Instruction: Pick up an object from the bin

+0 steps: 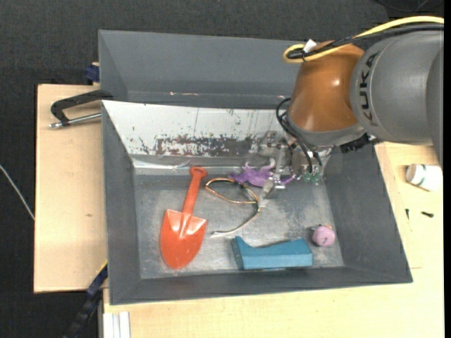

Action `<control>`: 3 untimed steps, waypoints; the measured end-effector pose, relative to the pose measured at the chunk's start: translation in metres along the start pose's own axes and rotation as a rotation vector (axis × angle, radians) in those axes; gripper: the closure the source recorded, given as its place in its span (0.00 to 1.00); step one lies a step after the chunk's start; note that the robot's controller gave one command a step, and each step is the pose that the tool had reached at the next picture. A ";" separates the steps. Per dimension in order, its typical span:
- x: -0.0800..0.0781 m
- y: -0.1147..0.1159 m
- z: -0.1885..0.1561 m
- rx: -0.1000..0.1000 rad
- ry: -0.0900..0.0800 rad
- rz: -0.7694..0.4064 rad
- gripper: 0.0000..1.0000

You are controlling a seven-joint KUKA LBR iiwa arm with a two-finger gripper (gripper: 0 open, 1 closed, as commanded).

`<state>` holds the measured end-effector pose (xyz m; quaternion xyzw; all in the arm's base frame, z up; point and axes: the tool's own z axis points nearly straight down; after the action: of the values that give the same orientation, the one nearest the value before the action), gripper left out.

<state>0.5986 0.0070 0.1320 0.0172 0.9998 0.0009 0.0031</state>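
My gripper (pixel 280 169) hangs below the orange wrist cover at the back right of the bin floor. Right at its left side lies a small purple thing (pixel 249 176), touching or very close to it. A thin brown wire loop (pixel 227 191) trails from the purple thing toward the bin's middle, with a pale strand curling down toward the front. I cannot make out whether the purple thing is gripped.
An orange toy shovel (pixel 183 229) lies at the left, blade toward the front. A blue wedge-shaped block (pixel 273 253) rests along the front wall. A small pink ball-like thing (pixel 323 236) sits at the front right. The arm covers the bin's back right corner.
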 end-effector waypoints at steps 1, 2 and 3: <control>0.007 0.004 0.047 0.000 0.001 0.253 0.00; -0.003 0.015 0.055 0.003 0.003 0.122 1.00; -0.003 0.015 0.055 0.003 0.003 0.121 1.00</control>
<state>0.6022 0.0223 0.0766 0.0779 0.9970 -0.0005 0.0017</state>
